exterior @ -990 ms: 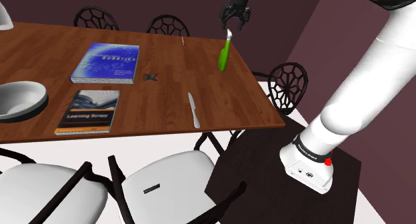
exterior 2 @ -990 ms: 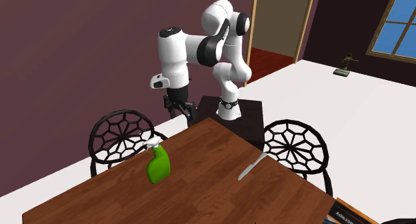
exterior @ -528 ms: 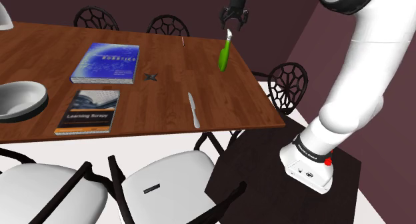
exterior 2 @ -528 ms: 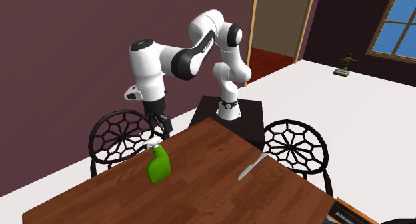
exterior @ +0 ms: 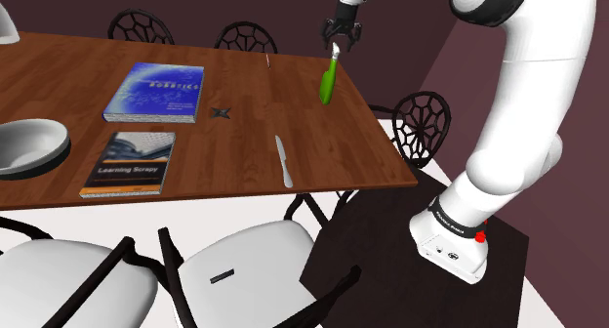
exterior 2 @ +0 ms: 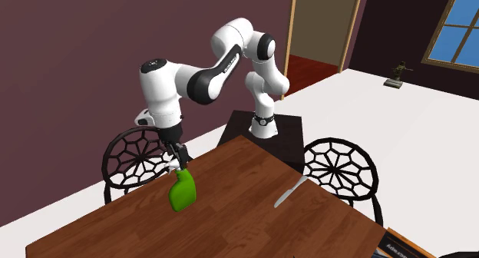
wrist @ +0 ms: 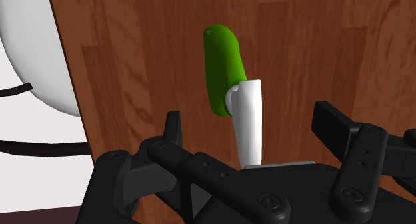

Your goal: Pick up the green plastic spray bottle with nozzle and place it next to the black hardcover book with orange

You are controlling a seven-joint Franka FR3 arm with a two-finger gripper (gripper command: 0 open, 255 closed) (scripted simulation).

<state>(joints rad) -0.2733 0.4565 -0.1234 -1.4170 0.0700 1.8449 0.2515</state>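
A green spray bottle (exterior: pixel 327 82) with a white nozzle stands upright on the wooden table (exterior: pixel 244 145), near its far edge in the shoulder view's right. My gripper (exterior: pixel 339 45) hangs directly over the nozzle, open. In the wrist view the white nozzle (wrist: pixel 248 123) lies between the two spread fingers of the gripper (wrist: pixel 252 123) without touching them, with the green body (wrist: pixel 223 69) beyond. The second exterior view has the gripper (exterior 2: pixel 179 163) just above the bottle (exterior 2: pixel 183 192). The black book with an orange strip (exterior: pixel 129 163) lies near the table's front edge, far to the shoulder view's left.
A blue book (exterior: pixel 156 91) lies behind the black one, and a small dark star-shaped object (exterior: pixel 222 112) sits beside it. A knife (exterior: pixel 283 160) lies between bottle and books. A bowl (exterior: pixel 29 145) sits at the left edge. Chairs (exterior: pixel 423 126) ring the table.
The arm has swung across and lowered, bringing the open gripper from beside the table's end down over the bottle's nozzle. The bottle has not moved.
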